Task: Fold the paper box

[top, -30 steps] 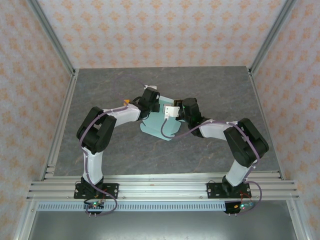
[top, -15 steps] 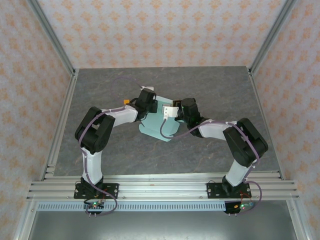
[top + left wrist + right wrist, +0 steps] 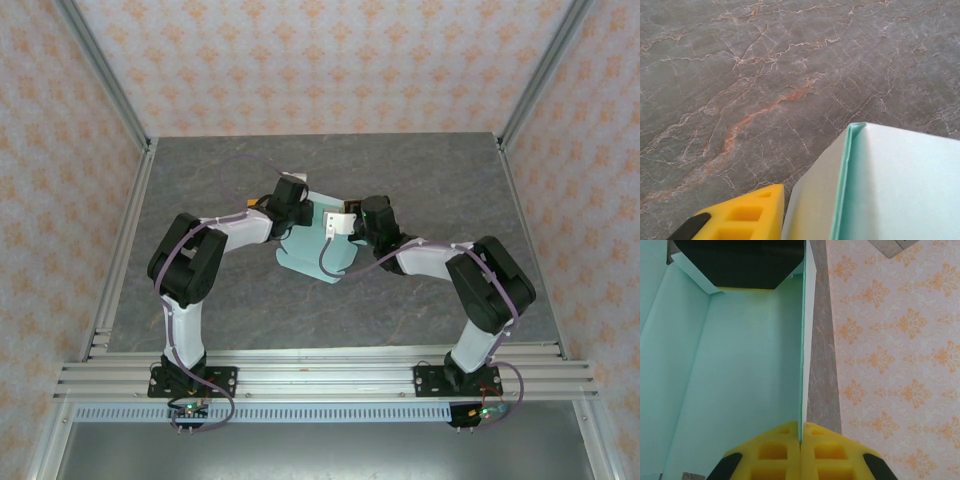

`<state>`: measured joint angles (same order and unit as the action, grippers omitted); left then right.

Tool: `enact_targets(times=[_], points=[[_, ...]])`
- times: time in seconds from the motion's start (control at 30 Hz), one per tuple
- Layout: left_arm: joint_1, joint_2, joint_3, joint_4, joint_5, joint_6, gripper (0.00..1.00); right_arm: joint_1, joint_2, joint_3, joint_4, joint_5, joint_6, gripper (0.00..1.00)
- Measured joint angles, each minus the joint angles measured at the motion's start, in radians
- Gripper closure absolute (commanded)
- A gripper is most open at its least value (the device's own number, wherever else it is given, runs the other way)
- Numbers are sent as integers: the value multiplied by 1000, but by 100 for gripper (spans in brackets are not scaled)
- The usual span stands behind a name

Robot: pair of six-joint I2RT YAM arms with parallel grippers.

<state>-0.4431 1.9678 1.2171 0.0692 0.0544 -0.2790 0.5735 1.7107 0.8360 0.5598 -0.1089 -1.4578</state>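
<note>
**Grey marble table inside a papered booth**

A grey stone-patterned table [image 3: 420,180] with rust-coloured veins fills the centre. Peach wallpaper [image 3: 330,60] with orange motifs rises at 9, 12 and 3 o'clock. Aluminium posts [image 3: 104,70] mark the far corners, and slotted rails [image 3: 330,378] cross at 6 o'clock.

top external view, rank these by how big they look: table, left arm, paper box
1. table, by far the largest
2. left arm, though it sits nearer the camera
3. paper box, partly covered by both arms
</note>
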Motion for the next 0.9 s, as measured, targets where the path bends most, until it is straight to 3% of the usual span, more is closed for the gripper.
enact_targets(times=[0.47, 0.67, 0.9], points=[[-36, 0, 11, -50, -135, -91, 81, 20, 0, 0, 2, 6, 29, 100], [-27, -27, -35, -7, -129, -103, 66, 20, 0, 0, 1, 4, 45, 100], [16, -94, -100, 18, -44, -71, 54, 19, 0, 4, 9, -20, 48, 100]])
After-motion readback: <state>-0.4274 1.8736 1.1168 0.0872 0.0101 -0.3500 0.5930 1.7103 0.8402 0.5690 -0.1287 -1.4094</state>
